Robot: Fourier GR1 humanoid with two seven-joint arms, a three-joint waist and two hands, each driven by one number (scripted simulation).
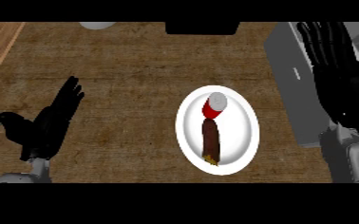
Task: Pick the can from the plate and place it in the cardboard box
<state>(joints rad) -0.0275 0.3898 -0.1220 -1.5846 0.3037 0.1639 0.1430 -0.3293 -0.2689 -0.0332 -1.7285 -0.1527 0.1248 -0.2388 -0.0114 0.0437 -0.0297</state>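
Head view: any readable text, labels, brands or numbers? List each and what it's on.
None readable.
Can: red with a grey top, lying on the white plate; no lettering can be made out.
Grey box at the right: a small pale mark on its face, too small to read.
Wooden counter, left hand, right hand: no markings.

The plate (216, 129) sits on the table (133, 66), right of centre and toward the near edge. The can (214, 106) lies on the far half of the plate, with a long object (210, 142) just before it on the near half. The left hand (51, 121) shows at the left, well apart from the plate. The right hand (335, 76) shows at the right edge, over a flat-sided box (289, 71) to the plate's right.
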